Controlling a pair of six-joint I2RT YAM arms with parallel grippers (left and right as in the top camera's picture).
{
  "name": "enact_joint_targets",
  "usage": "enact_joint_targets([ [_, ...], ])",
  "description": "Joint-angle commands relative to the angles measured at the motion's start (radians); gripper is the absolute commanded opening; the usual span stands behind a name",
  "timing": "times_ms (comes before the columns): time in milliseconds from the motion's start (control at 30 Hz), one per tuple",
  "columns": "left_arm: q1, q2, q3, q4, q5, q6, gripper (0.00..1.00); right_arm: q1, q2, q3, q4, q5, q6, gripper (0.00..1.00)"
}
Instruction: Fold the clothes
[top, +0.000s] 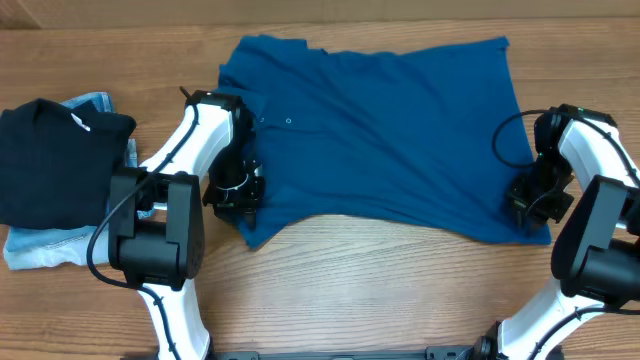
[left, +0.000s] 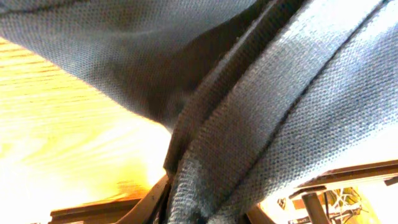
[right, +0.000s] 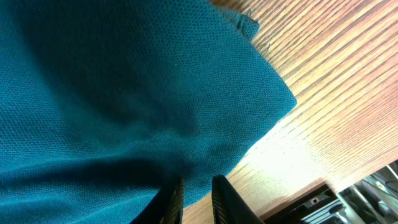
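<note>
One of the clothes is a plain teal-blue shirt (top: 380, 130) lying spread flat across the far half of the wooden table, collar to the left. My left gripper (top: 236, 195) sits at its near left corner, and in the left wrist view the jaws (left: 199, 214) are shut on a bunched fold of the shirt (left: 280, 93). My right gripper (top: 528, 203) sits at the shirt's near right corner. In the right wrist view its fingers (right: 198, 199) are almost together, with the shirt's (right: 124, 81) edge below them, not yet pinched.
A folded black garment (top: 55, 160) lies on light blue denim jeans (top: 40, 248) at the table's left edge, beside my left arm. Bare wood (top: 400, 290) runs along the front between the two arm bases.
</note>
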Motion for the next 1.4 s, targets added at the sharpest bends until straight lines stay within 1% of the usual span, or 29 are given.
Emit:
enact_joint_targets([
  [0,0.000,-0.027,0.020,-0.006,-0.013,0.019,0.28,-0.009,0.000,0.000,0.003,0.007,0.005,0.20],
  [33,0.000,-0.027,0.020,-0.005,-0.013,0.019,0.28,-0.009,0.000,0.000,0.003,0.007,0.005,0.20],
  [67,0.000,-0.026,0.020,0.000,-0.012,0.019,0.23,-0.009,0.000,0.000,0.003,0.007,0.005,0.20],
  [133,0.000,-0.027,0.020,0.028,0.006,0.019,0.04,-0.009,0.000,0.000,0.003,0.007,0.005,0.20],
  [233,0.000,-0.063,0.021,0.095,0.006,0.019,0.04,-0.016,0.000,0.000,0.012,0.007,0.006,0.20],
  [367,0.000,-0.204,0.021,0.209,0.005,0.019,0.04,-0.058,0.000,0.000,0.033,-0.022,0.006,0.22],
  [467,0.000,-0.249,0.021,0.225,-0.003,0.019,0.04,-0.092,0.000,0.000,0.034,-0.039,0.005,0.24],
  [500,0.000,-0.257,0.021,0.228,-0.026,0.016,0.04,-0.104,0.000,0.000,0.033,-0.040,0.005,0.24],
  [533,0.000,-0.259,0.021,0.231,-0.076,-0.018,0.04,-0.123,0.000,0.000,0.031,-0.054,0.000,0.24],
  [567,0.000,-0.258,0.021,0.235,-0.124,-0.049,0.04,-0.143,0.000,0.000,0.031,-0.105,-0.031,0.24],
  [600,0.000,-0.258,0.021,0.241,-0.143,-0.053,0.04,-0.160,0.000,0.000,0.031,-0.160,-0.064,0.24],
  [667,0.000,-0.258,0.021,0.250,-0.153,-0.053,0.05,-0.202,0.000,0.000,0.013,-0.276,-0.149,0.25],
  [800,0.000,-0.258,0.021,0.268,-0.152,-0.053,0.06,-0.254,0.000,-0.001,-0.007,-0.288,-0.161,0.25],
  [933,-0.001,-0.258,0.021,0.268,-0.152,-0.053,0.07,-0.254,0.000,-0.001,0.013,-0.294,-0.180,0.25],
  [967,-0.002,-0.258,0.021,0.268,-0.152,-0.053,0.07,-0.254,0.000,-0.003,0.029,-0.294,-0.180,0.26],
  [1033,-0.001,-0.258,0.021,0.266,-0.151,-0.053,0.08,-0.254,0.001,-0.029,0.075,-0.295,-0.180,0.34],
  [1067,-0.003,-0.258,0.021,0.264,-0.151,-0.053,0.08,-0.254,0.000,-0.051,0.095,-0.295,-0.180,0.36],
  [1133,-0.003,-0.258,0.021,0.264,-0.149,-0.053,0.08,-0.254,0.001,-0.124,0.169,-0.299,-0.179,0.36],
  [1167,-0.003,-0.258,0.021,0.264,-0.149,-0.053,0.09,-0.254,0.000,-0.146,0.198,-0.306,-0.175,0.35],
  [1233,-0.003,-0.258,0.021,0.260,-0.149,-0.053,0.09,-0.255,-0.001,-0.153,0.210,-0.314,-0.174,0.04],
  [1367,-0.003,-0.258,0.021,0.251,-0.149,-0.052,0.06,-0.254,-0.047,-0.117,0.175,-0.317,-0.153,0.04],
])
